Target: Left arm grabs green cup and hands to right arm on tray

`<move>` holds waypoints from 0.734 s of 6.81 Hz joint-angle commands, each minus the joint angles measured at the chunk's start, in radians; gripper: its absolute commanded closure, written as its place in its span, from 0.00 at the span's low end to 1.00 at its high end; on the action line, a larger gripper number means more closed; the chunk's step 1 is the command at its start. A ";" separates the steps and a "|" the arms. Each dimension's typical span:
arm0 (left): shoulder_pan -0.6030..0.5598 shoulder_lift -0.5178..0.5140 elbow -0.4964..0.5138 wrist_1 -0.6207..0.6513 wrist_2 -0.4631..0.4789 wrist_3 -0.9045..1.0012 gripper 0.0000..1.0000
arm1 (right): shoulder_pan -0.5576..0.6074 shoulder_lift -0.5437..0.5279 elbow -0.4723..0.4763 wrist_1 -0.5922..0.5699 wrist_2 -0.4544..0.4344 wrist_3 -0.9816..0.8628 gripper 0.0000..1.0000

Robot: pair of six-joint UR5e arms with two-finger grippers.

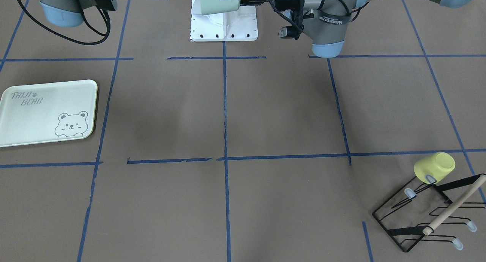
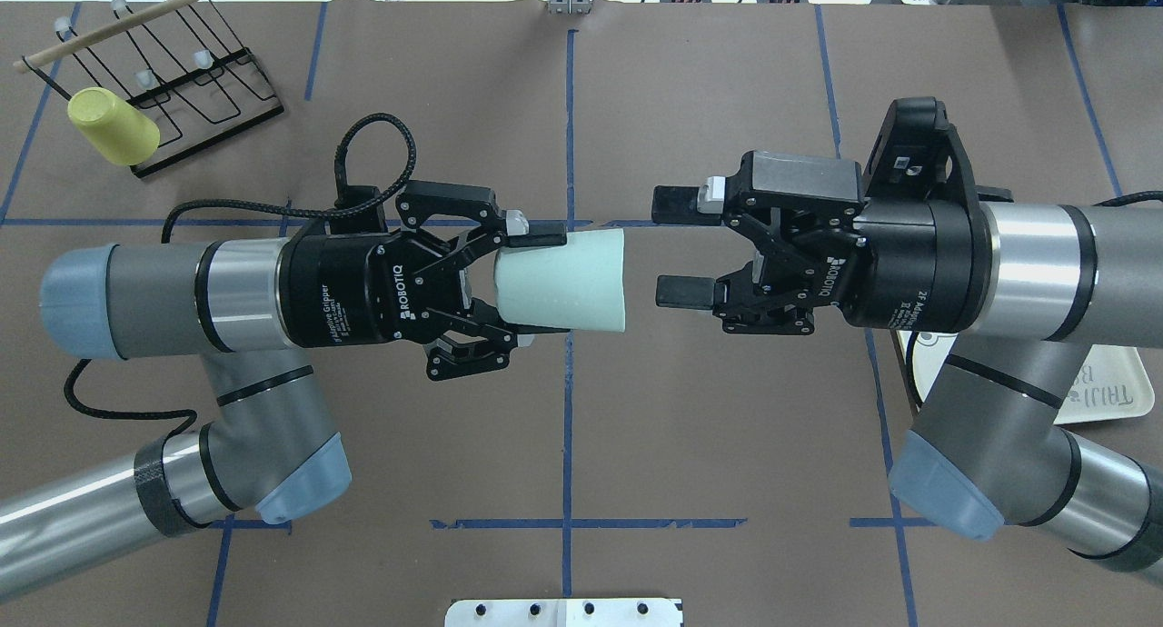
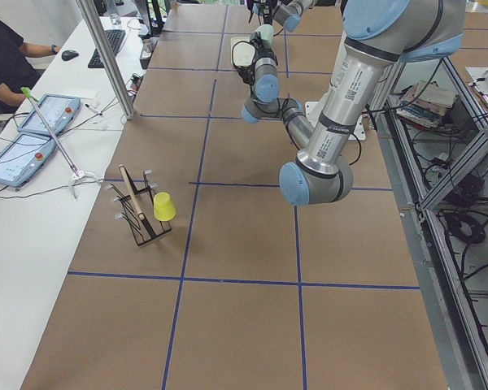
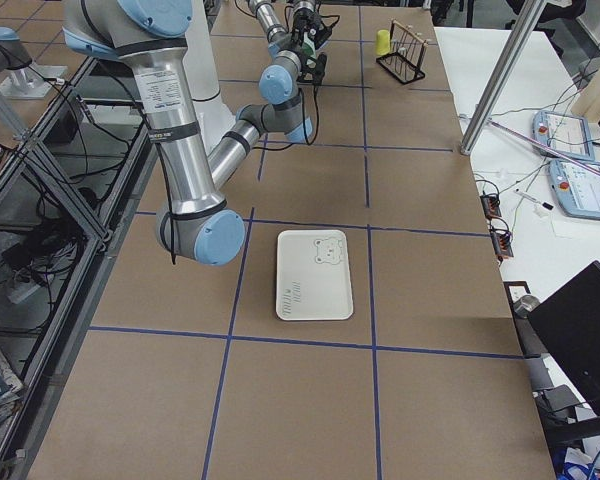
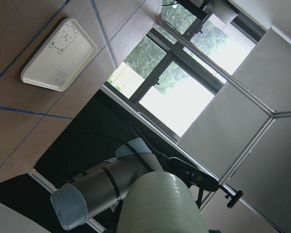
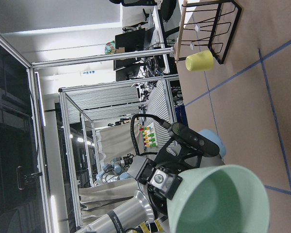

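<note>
Mint-green and tipped sideways above the table (image 2: 636, 445), the green cup (image 2: 581, 286) is clamped near its base by the left gripper (image 2: 538, 282). Its mouth is turned toward the right gripper (image 2: 677, 245), whose jaws are spread wide and empty. The tray (image 1: 38, 114) is seen well apart.

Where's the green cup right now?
Overhead view: the green cup is mid-air near centre, sideways in the left tool, mouth facing the right tool.
</note>
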 commanded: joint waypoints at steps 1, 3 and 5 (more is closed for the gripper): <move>0.010 -0.004 0.000 0.000 0.001 -0.001 0.98 | -0.001 0.015 -0.011 -0.002 -0.005 -0.001 0.00; 0.015 -0.007 0.000 0.000 0.009 -0.001 0.97 | -0.004 0.017 -0.016 -0.002 -0.005 -0.001 0.00; 0.033 -0.010 -0.002 0.000 0.030 0.001 0.96 | -0.013 0.029 -0.017 -0.004 -0.005 0.000 0.01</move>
